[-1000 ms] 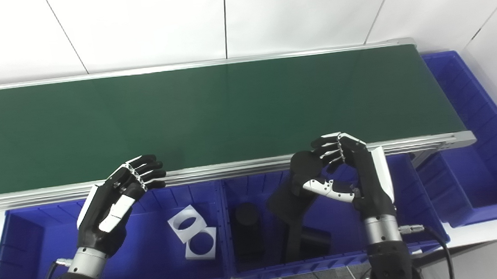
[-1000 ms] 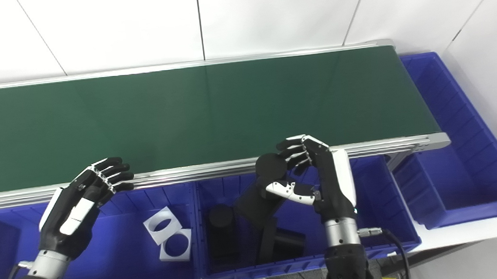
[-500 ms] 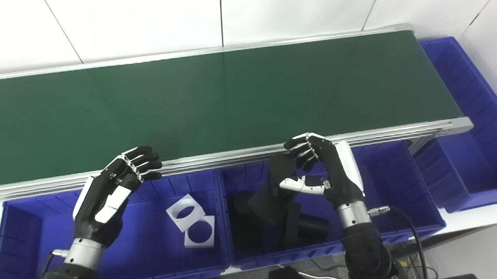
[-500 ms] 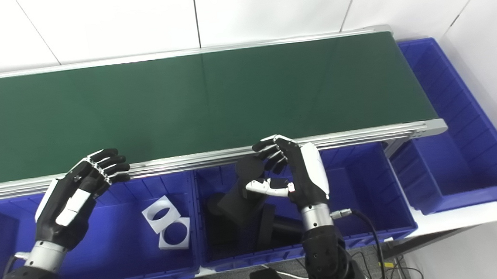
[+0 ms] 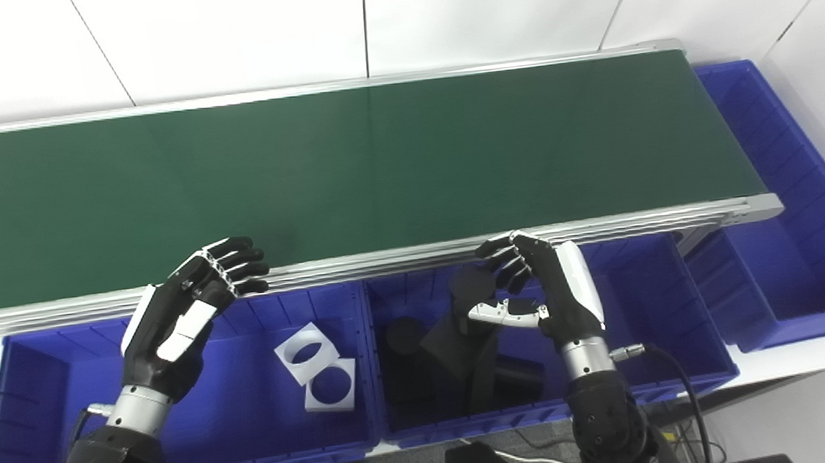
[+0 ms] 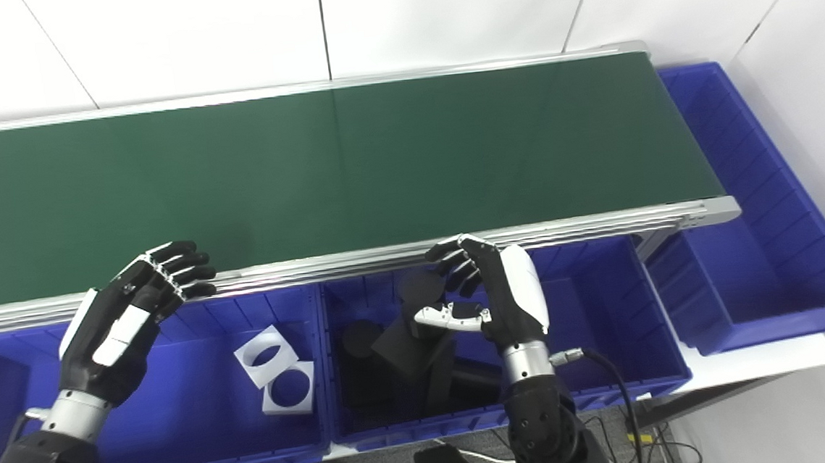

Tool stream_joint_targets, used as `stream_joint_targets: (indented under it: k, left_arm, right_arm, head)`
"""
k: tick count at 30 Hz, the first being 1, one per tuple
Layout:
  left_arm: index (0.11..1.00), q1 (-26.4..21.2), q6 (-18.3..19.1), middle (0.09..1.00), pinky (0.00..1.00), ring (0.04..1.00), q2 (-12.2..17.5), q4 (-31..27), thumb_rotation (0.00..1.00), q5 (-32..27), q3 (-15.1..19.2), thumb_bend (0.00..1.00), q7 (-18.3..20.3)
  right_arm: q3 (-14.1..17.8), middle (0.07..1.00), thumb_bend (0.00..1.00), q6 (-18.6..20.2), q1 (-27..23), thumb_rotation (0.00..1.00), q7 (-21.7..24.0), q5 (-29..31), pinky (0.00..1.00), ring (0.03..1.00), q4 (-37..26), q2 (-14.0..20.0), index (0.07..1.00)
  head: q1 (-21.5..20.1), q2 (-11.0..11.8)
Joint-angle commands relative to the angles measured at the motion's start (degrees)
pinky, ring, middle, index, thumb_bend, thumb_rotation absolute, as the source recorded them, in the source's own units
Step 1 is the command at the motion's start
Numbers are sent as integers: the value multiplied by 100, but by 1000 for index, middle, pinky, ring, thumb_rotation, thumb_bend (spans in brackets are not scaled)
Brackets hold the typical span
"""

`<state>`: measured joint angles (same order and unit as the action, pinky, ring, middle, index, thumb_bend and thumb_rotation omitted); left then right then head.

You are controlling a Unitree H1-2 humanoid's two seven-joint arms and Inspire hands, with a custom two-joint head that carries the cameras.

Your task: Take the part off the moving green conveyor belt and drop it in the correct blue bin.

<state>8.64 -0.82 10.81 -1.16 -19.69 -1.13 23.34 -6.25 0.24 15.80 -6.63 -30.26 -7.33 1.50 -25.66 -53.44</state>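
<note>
- Robot's right hand (image 5: 543,288) is hovering over the middle blue bin (image 5: 669,315), just in front of the conveyor belt's (image 5: 379,168) near rail, w/ a black part (image 5: 456,330) directly below and left of its palm.
- The part, a dark block w/ a round end (image 5: 473,284) pointing up toward the fingers, is leaning tilted; its long axis is running from the fingertips down-left into the bin, where its lower end is meeting other black pieces (image 5: 407,337).
- Right hand's fingers (image 5: 502,263) are curling loosely w/ the thumb (image 5: 494,314) stretched out across the part's top; whether they are gripping or only brushing it can't be told from here — black on black, contact edge hidden.
- Judging by the lie of things, the part is off the belt and at or past the point of release, inside the bin that holds matching black parts; the drop looks nearly done.
- Left hand (image 5: 186,313) is waiting well apart, over the left bin (image 5: 46,388), fingers spread and touching nothing visible, tips near the belt's rail.
- Two white square plates w/ round holes (image 5: 318,372) are lying in that left bin.
- Belt is showing bare green, no part on it in view.
- Right hand is plainly the nearer one; any next move needs only its fingers to spread fully and lift clear.
</note>
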Motion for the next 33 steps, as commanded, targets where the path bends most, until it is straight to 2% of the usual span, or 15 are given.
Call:
stream_joint_targets:
  k: [1, 8, 13, 14, 15, 16, 17, 18, 19, 21, 24, 26, 27, 33]
  left_arm:
    - [725, -124, -111, 723, 637, 691, 54, -113, 534, -99, 55, 798, 66]
    - [720, -140, -126, 712, 634, 688, 59, -90, 536, -106, 70, 803, 94]
    - [721, -134, -80, 713, 636, 688, 50, -117, 537, -110, 66, 817, 90]
    - [721, -133, -80, 713, 636, 688, 43, -116, 533, -113, 67, 820, 86]
    - [720, -135, -86, 712, 637, 687, 40, -112, 532, -104, 65, 820, 82]
    - [719, -137, -98, 710, 638, 686, 37, -106, 535, -91, 61, 816, 80]
    - [719, -137, -109, 709, 638, 686, 31, -101, 537, -86, 60, 813, 77]
    - [718, -138, -117, 708, 635, 684, 26, -98, 536, -82, 59, 810, 74]
    - [717, -136, -117, 708, 635, 684, 22, -102, 536, -82, 59, 810, 71]
    - [717, -136, -126, 708, 635, 688, 17, -100, 539, -67, 55, 810, 65]
    - [721, -142, -122, 714, 650, 695, 4, -90, 535, -77, 47, 801, 71]
    - [722, -145, -133, 713, 650, 693, -2, -77, 535, -64, 38, 800, 73]
    - [726, -151, -149, 712, 650, 694, -5, -56, 540, -44, 26, 800, 77]
    - [727, -148, -210, 714, 650, 698, -26, -28, 548, 39, -25, 801, 77]
  right_arm:
    - [-41, 481, 494, -18, -80, 0, -63, -39, 334, 422, -123, 8, 563]
    - [-89, 483, 493, 27, -48, 0, 6, -36, 327, 419, -205, 30, 568]
    - [-139, 501, 492, 274, -16, 0, 356, 121, 319, 426, -375, 115, 572]
    - [-160, 502, 505, 331, -15, 0, 447, 134, 367, 418, -410, 149, 560]
    - [-197, 488, 516, 391, -19, 1, 569, 144, 391, 463, -452, 208, 541]
    - [-234, 588, 574, 434, -26, 94, 672, 141, 439, 532, -481, 267, 553]
    - [-289, 628, 682, 507, -36, 140, 787, 92, 462, 563, -520, 339, 621]
    - [-338, 690, 785, 578, -46, 255, 880, 48, 519, 625, -556, 401, 699]
    - [-392, 697, 796, 637, -56, 269, 969, -5, 527, 634, -597, 466, 708]
    - [-453, 759, 858, 704, -71, 397, 1072, -47, 613, 708, -645, 549, 770]
    - [-483, 824, 916, 764, -75, 507, 1172, 0, 703, 780, -689, 615, 828]
    - [-483, 833, 927, 751, -77, 523, 1207, 73, 714, 789, -687, 639, 839]
    - [-477, 854, 973, 740, -79, 554, 1236, 131, 727, 812, -683, 655, 867]
    - [-437, 882, 1000, 700, -69, 591, 1318, 370, 745, 839, -676, 708, 899]
  head:
    - [3, 5]
    - [-2, 2]
    - [9, 3]
    - [12, 7]
    - [14, 13]
    - [16, 22]
    - [16, 22]
    - [18, 27]
    - [18, 27]
    - [20, 40]
    - [34, 64]
    - [49, 91]
    - [64, 113]
    - [114, 172]
